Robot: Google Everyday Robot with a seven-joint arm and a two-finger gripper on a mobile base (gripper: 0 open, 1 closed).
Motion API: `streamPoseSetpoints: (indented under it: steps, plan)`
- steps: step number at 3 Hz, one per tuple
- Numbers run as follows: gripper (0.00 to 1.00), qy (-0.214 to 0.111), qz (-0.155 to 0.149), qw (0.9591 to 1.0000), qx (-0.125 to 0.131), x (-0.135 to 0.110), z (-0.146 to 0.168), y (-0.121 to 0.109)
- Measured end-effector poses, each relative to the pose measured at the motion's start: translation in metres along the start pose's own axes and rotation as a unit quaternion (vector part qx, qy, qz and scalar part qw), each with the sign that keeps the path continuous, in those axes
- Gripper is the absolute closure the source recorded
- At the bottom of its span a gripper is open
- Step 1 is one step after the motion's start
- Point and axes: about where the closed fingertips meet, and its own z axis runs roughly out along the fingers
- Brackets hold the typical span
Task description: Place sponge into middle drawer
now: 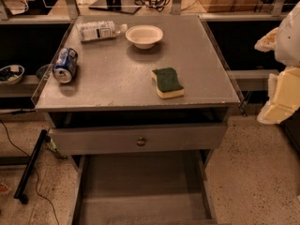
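Grey speckled metal countertop [108,86], flat, matte. Below it, middle drawer [140,186] pulled out, bare floor, lower than and forward of knobbed drawer [93,139]. Gripper [280,90] off countertop's right edge, well apart from target; open. Sponge [168,82] on countertop, front-right, left of gripper. Green scrub face up, yellow foam under, wavy outline, long axis roughly front-to-back.

Matt metal middle drawer [140,184], foam sponge [168,82], perhaps plastic pincer [280,95] far right
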Motion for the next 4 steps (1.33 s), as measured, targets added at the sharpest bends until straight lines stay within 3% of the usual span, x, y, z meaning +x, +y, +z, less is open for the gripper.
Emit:
streamPoseSetpoints:
  steps: [1, 2, 4]
  plan:
    - [0.0, 0.0, 0.0, 1.0, 0.0, 0.0, 0.0, 0.0]
    - [0.0, -0.026, -0.026, 0.9993, -0.009, -0.018, 0.014, -0.017]
    - [0.0, -0.054, -0.06, 0.996, -0.037, -0.057, 0.037, -0.021]
